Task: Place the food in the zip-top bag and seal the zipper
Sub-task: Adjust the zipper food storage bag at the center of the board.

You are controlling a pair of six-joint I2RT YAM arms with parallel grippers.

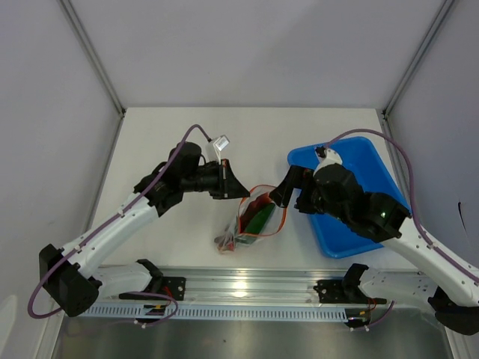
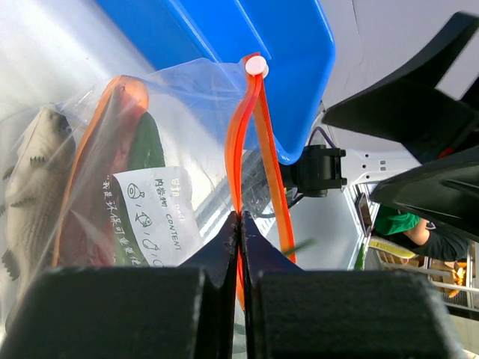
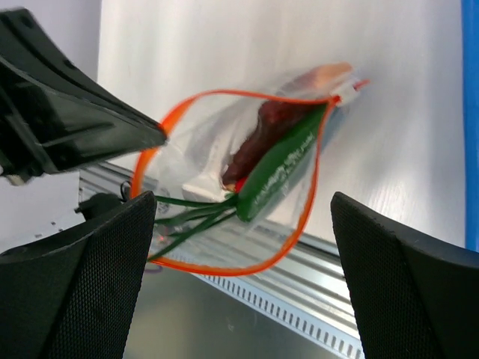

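The zip-top bag [image 1: 251, 221] lies mid-table with its mouth gaping. Cucumber [image 3: 281, 176] and sausage [image 3: 258, 138] sit inside, and green onion stalks [image 3: 191, 217] reach toward the zipper [image 3: 224, 269] at 8 o'clock in the right wrist view. Seen from above, the left gripper [image 2: 239, 224], at the bag's 11 o'clock, pinches the strip. The right gripper [image 3: 243, 202], at 1 o'clock, is spread wide and holds nothing. Stalks caught in the track would likely block the seal, and a slipped pinch could collapse the mouth.
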